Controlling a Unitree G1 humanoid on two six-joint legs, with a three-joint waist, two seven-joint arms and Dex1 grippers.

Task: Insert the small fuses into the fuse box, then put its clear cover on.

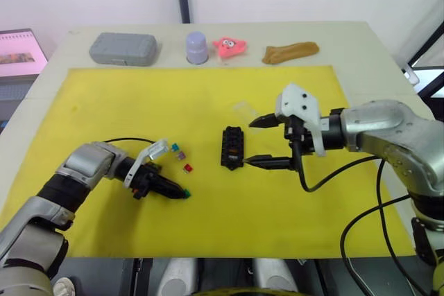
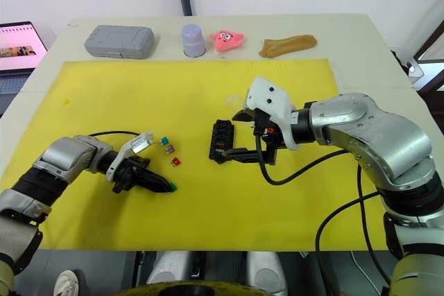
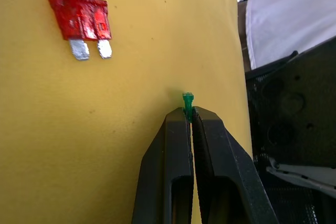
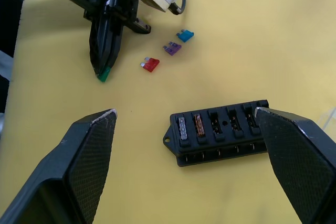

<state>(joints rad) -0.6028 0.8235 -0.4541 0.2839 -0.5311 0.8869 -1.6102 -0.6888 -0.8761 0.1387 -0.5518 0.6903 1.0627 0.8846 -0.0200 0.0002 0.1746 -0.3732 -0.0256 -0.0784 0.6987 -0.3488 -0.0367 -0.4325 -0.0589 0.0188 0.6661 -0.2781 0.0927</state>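
The left gripper (image 1: 182,193) pinches a green fuse (image 4: 104,75) tight, ready to carry it. At its 1 o'clock, three loose fuses (image 1: 181,157) wait on the yellow mat (image 1: 104,102). At 3 o'clock, the fuse box (image 1: 232,148) lies flat, with the right gripper's (image 1: 258,142) wide-apart fingers raised near it, probably to steady it. The clear cover (image 1: 245,109) rests at its 12 o'clock.

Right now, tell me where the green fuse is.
The green fuse is pinched in the left hand at its fingertips, low over the yellow mat, just beside the red fuse.
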